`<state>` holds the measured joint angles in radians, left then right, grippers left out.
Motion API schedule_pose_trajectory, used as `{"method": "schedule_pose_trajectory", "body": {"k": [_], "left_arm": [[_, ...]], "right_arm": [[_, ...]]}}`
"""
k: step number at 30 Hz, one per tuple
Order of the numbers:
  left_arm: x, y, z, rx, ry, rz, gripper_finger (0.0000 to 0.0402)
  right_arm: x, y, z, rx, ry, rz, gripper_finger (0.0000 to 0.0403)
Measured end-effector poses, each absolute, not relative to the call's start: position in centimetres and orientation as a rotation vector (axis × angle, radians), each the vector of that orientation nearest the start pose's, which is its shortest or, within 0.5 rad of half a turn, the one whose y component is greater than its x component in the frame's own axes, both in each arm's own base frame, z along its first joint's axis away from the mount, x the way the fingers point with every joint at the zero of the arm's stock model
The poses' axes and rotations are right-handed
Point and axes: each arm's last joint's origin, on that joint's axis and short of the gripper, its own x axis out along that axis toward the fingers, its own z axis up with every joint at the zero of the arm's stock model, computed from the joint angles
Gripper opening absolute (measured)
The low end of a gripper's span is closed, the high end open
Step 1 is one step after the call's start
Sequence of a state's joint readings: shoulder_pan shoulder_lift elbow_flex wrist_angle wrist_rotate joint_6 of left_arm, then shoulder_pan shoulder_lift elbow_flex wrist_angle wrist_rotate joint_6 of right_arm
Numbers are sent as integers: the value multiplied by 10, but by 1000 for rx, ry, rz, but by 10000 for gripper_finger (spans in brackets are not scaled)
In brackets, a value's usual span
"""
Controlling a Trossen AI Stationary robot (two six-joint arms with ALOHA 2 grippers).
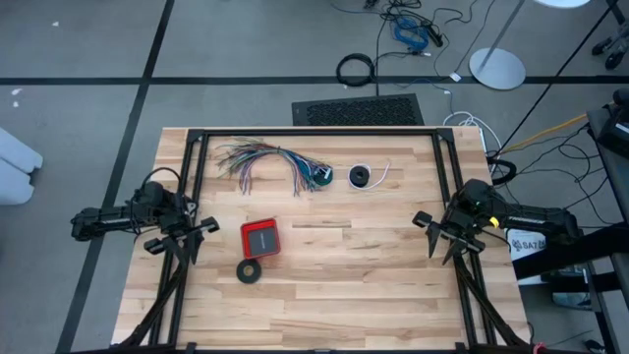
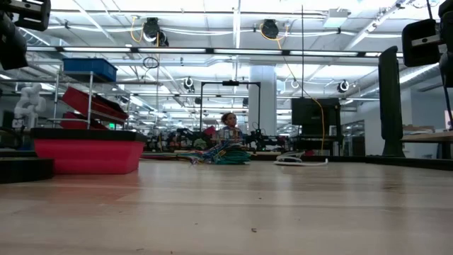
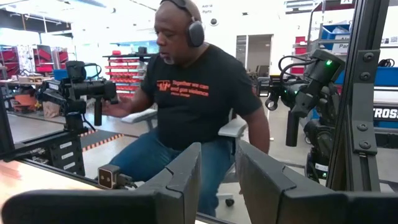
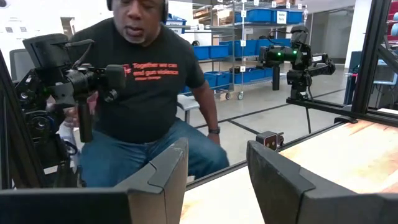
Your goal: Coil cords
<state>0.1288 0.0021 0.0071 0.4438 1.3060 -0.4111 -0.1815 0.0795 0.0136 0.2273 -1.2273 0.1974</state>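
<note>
White cord (image 1: 366, 178) coiled round black piece at table's 12 o'clock, teal wire (image 1: 313, 178) beside it, left gripper (image 1: 201, 236) at 9 and right gripper (image 1: 429, 233) at 3, both empty with fingers apart

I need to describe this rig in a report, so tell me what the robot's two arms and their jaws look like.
Both arms are dark, near black, built of jointed segments with thin black cables looped along them. The left gripper and right gripper each end in two flat, dark grey angular jaws, seen close in the wrist views. The right arm carries a touch of yellow near its wrist.
</note>
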Motion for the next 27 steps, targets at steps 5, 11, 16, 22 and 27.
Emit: {"method": "schedule_pose_trajectory", "body": {"k": [5,11,16,22,27], "left_arm": [[72,-19,198,-48,-114,-1199,109],[72,-19,198,-48,-114,-1199,109],[72,-19,198,-48,-114,-1199,109],[72,-19,198,-48,-113,-1200,109],[72,-19,198,-48,-113,-1200,109]], "right_arm": [[85,12,181,70,-25,1051,151],[87,11,184,-25,-113,954,151],[89,9,187,-33,-149,832,151],[92,5,192,4,-195,649,151],[94,1,192,72,-198,515,151]]}}
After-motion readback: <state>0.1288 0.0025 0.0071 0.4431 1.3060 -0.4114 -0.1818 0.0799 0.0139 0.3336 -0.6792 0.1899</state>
